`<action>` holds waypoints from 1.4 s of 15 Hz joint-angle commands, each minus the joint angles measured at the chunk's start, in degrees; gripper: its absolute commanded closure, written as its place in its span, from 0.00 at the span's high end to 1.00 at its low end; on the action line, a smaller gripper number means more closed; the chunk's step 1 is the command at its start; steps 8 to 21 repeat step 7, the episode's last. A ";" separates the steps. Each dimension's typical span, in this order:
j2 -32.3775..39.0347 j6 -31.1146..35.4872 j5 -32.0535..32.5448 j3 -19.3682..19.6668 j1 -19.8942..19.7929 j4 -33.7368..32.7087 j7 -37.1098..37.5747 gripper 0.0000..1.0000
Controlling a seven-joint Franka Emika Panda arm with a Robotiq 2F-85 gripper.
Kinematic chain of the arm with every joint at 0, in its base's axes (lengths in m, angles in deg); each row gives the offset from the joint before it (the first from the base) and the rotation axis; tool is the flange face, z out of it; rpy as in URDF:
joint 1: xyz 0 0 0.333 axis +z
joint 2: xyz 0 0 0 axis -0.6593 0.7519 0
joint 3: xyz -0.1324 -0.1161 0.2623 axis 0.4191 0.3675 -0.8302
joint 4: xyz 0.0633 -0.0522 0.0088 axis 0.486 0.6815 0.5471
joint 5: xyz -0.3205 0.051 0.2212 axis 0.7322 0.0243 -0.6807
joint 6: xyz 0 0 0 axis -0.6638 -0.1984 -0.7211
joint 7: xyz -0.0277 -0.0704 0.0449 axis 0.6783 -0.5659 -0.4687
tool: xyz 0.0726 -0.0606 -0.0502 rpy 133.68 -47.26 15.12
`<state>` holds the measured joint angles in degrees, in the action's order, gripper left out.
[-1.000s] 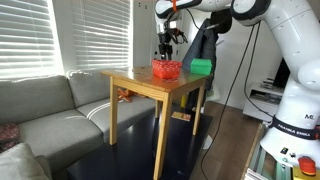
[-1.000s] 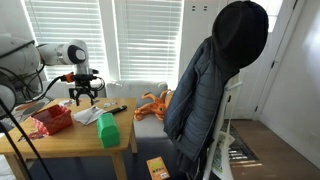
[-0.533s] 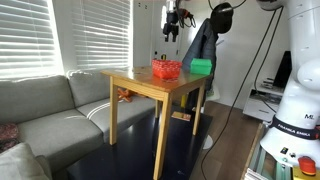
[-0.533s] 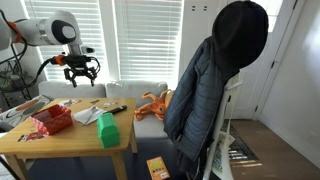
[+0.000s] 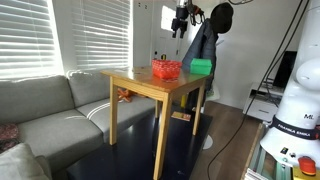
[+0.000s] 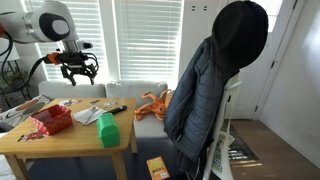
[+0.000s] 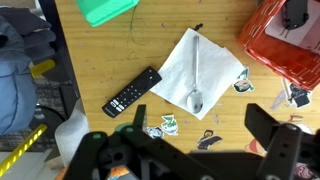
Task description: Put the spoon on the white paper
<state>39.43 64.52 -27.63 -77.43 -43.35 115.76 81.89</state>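
Observation:
In the wrist view a metal spoon point(image 7: 196, 75) lies on the white paper point(image 7: 215, 60) on the wooden table point(image 7: 170, 20), its bowl near the paper's lower edge. My gripper point(image 7: 180, 135) is open and empty, high above the table, its two dark fingers framing the lower part of the view. In both exterior views the gripper point(image 5: 181, 22) point(image 6: 78, 68) hangs well above the table. The white paper shows in an exterior view point(image 6: 86, 116); the spoon is too small to make out there.
A black remote point(image 7: 133, 92) lies beside the paper. A red basket point(image 7: 285, 45) point(image 5: 166, 69) point(image 6: 52, 119) and a green box point(image 7: 108, 9) point(image 5: 201, 66) point(image 6: 107, 130) stand on the table. Stickers dot the tabletop. A dark jacket point(image 6: 215, 85) hangs on a coat stand beside the table.
My gripper has risen from lower over the table to high above it, open and empty. The spoon stays on the paper.

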 commanded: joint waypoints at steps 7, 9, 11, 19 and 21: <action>-0.33 0.20 -0.02 0.05 0.06 0.71 -0.01 1.00; -0.33 0.20 -0.02 0.05 0.06 0.71 -0.01 1.00; -0.33 0.20 -0.02 0.05 0.06 0.71 -0.01 1.00; -0.33 0.20 -0.02 0.05 0.06 0.71 -0.01 1.00; -0.33 0.20 -0.02 0.05 0.06 0.71 -0.01 1.00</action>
